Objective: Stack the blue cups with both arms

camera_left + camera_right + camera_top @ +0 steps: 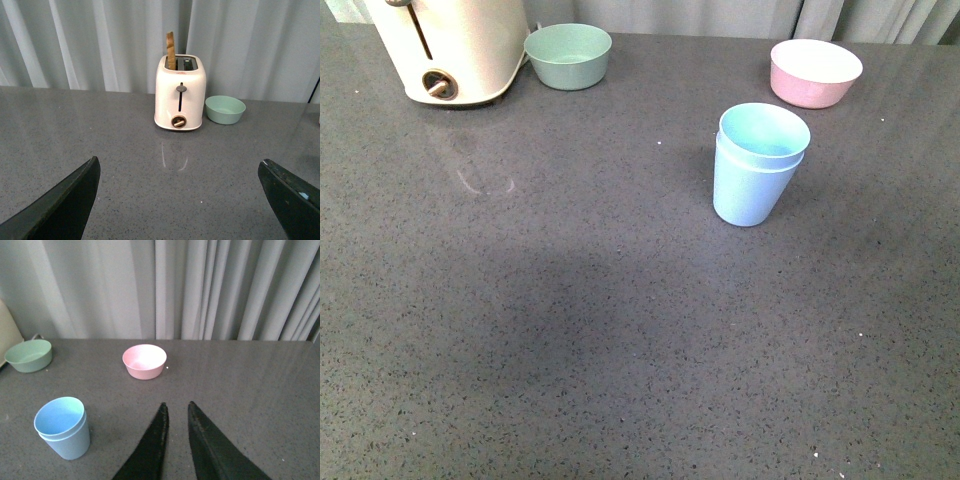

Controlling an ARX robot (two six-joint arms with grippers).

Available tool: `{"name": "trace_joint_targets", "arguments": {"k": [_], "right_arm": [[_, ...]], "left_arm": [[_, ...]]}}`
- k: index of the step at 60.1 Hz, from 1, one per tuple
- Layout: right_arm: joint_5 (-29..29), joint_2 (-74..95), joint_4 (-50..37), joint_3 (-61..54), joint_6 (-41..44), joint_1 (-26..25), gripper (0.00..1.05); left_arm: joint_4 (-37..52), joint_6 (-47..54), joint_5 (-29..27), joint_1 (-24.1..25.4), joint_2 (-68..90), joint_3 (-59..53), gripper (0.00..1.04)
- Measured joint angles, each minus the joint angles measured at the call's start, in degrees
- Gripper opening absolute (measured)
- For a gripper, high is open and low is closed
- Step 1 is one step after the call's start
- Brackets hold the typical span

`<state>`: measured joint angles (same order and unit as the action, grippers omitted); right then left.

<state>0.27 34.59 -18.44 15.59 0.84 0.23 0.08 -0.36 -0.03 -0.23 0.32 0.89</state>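
grey counter: stacked blue cups apart from nearly closed right gripper; left gripper spread.

One of my cups sits nested in the other right of centre on the table, a bowl behind them, another bowl beside the toaster far left.

2 blue cups nested upright | toaster, green bowl far-left | pink bowl behind cups

Cream toaster holding toast, mint bowl, pink bowl, grey countertop
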Motion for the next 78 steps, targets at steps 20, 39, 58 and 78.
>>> {"name": "trace_joint_targets", "arguments": {"k": [20, 39, 58, 78], "right_arm": [[-0.28, -7.45, -0.52, -7.67, -0.22, -0.13, 0.02], [-0.28, -13.55, 1.92, -11.41, -0.22, -0.13, 0.02], [-0.28, -19.78, 5.9, -13.55, -0.22, -0.13, 0.02], [-0.26, -26.16, 10.27, -14.23, -0.24, -0.13, 0.02]], "left_arm": [[0.0, 0.0, 0.02, 0.0, 0.0, 0.0, 0.96], [0.0, 0.0, 0.02, 0.0, 0.0, 0.0, 0.96], [0.0, 0.0, 0.02, 0.0, 0.0, 0.0, 0.96], [0.0, 0.02, 0.02, 0.0, 0.0, 0.0, 0.96]]}}
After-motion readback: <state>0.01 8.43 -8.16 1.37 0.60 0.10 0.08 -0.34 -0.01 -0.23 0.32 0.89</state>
